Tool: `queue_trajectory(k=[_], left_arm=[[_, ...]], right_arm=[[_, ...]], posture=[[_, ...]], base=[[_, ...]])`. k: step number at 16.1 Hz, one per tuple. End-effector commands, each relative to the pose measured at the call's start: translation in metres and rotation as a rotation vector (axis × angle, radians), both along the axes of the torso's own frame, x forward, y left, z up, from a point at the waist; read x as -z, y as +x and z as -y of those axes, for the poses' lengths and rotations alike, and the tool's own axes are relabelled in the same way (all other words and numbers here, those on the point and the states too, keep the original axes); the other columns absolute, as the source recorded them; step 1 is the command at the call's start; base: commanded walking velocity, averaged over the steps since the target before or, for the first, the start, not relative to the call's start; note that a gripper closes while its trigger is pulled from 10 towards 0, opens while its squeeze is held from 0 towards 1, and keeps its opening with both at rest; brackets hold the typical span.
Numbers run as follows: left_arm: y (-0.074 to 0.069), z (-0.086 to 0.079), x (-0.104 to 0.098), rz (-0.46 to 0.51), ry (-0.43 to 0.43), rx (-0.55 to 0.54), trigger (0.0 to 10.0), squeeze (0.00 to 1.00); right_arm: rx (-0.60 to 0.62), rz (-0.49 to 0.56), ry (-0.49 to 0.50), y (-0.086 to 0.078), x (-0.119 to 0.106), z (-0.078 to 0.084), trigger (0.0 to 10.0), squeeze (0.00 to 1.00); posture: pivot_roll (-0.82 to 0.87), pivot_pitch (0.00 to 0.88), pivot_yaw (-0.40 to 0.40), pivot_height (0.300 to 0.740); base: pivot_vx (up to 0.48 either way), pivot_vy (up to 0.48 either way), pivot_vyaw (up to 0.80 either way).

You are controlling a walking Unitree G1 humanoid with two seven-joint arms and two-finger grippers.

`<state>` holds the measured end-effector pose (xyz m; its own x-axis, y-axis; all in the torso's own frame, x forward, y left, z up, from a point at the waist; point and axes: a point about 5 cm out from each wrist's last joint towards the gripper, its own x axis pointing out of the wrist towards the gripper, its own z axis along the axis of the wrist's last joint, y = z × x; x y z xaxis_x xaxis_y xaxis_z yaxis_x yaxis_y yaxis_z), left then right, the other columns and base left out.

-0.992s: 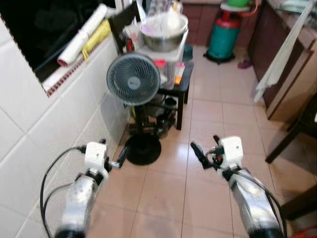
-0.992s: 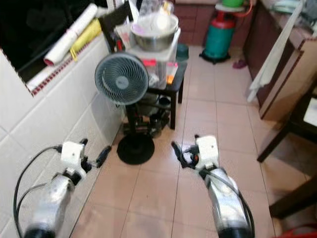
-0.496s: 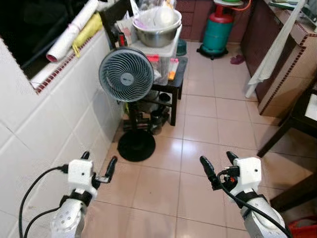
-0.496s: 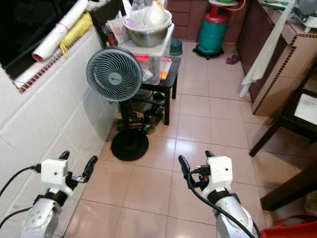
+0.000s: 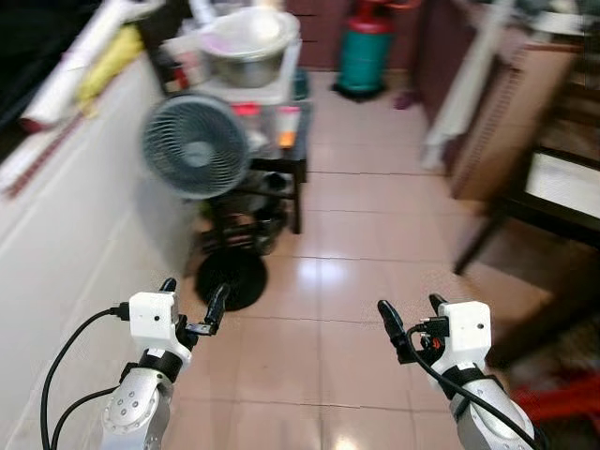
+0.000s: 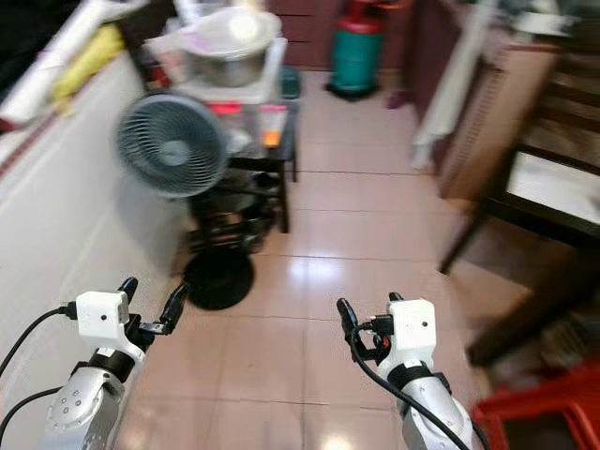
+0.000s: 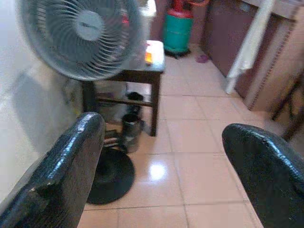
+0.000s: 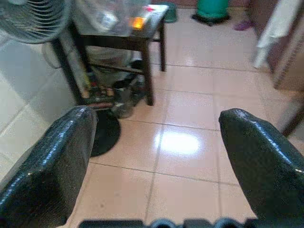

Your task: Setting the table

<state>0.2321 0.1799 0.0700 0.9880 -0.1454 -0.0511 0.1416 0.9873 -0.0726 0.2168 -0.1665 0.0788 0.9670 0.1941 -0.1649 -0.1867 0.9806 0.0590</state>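
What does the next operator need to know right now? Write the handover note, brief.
Left gripper: open, empty, held out over the floor beside the tiled wall.
Right gripper: open, empty, held out over the tiled floor.
Surroundings: pedestal fan ahead on the left, in front of a small dark side table stacked with a metal bowl; green gas cylinder further back; dark chair to the right.
Done: nothing is held or placed.
Left: the whole table setting. The head views are blurred, but the metal bowl can be made out.

A tiled floor [image 5: 375, 234] carries, ahead of the left gripper [image 5: 192, 305], a pedestal fan [image 5: 195, 148] beside a dark side table [image 5: 272, 159]; a green gas cylinder [image 5: 364, 52] stands farther off.
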Motion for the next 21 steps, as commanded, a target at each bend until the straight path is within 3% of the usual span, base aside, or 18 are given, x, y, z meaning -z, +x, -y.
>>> queue_trajectory(k=[1, 8, 13, 21], left_arm=[[0.000, -0.001, 0.001, -0.017, 0.009, -0.001, 10.0, 0.00], [0.009, 0.004, -0.007, -0.003, -0.017, 0.042, 10.0, 0.00], [0.011, 0.003, -0.008, 0.002, -0.012, 0.049, 10.0, 0.00], [0.018, 0.009, -0.015, 0.029, -0.024, 0.077, 10.0, 0.00]], right_arm=[[0.019, 0.014, -0.003, 0.000, -0.006, 0.002, 10.0, 0.00], [0.025, 0.024, 0.010, 0.004, -0.011, -0.001, 10.0, 0.00], [0.021, 0.033, 0.014, 0.008, -0.013, -0.004, 10.0, 0.00], [0.019, 0.059, 0.013, 0.012, -0.021, -0.006, 10.0, 0.00]], posture=[[-0.07, 0.041, 0.030, 0.740], [-0.07, 0.046, 0.023, 0.740], [-0.07, 0.044, 0.021, 0.740], [-0.08, 0.067, 0.017, 0.740]], base=[[0.000, 0.000, -0.80], [0.000, 0.000, -0.80], [0.000, 0.000, 0.00], [0.331, 0.000, -0.25]])
